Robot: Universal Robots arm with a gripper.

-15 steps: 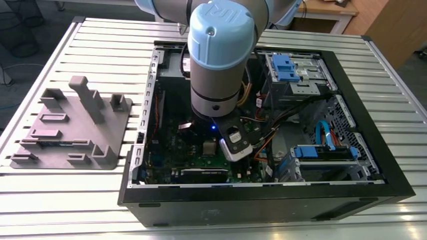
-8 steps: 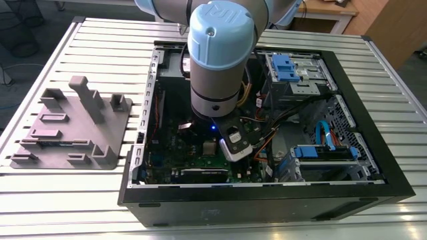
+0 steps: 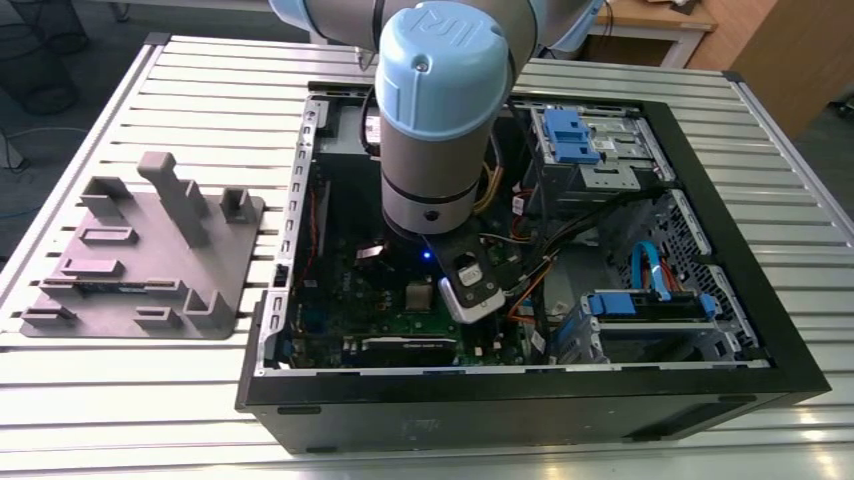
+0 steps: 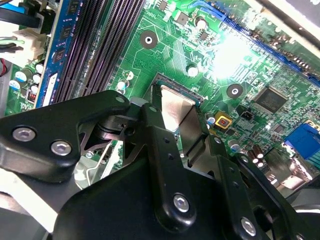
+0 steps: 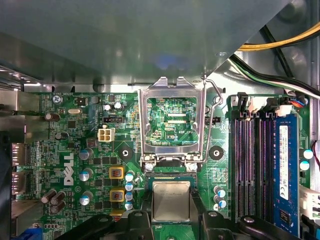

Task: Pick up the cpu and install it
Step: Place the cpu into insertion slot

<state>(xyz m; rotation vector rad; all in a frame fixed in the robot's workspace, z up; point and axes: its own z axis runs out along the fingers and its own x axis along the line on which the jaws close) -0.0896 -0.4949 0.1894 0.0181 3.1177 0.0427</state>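
Gripper (image 5: pixel 171 204) straddles cpu (image 5: pixel 171 196) over motherboard (image 5: pixel 75 150), raised socket frame (image 5: pixel 172 150) just beyond; grip tight or slack, cannot tell.

The cpu (image 5: pixel 171 200) is silvery-grey on top with a thin darker rim. The claw (image 4: pixel 176 131) is black with silver screw heads. The board (image 5: pixel 60 120) is green, dotted with silver-topped capacitors and yellow squares (image 5: pixel 116 173). Its slots (image 5: pixel 250 165) are black and one stick (image 5: pixel 282 165) is blue. The frame (image 5: pixel 145 125) is bright silver. The arm (image 3: pixel 441 60) is pale blue over grey, the case (image 3: pixel 534 410) black, the tray (image 3: pixel 134 255) grey, and the desk (image 3: pixel 200 90) silvery with ribbed stripes.
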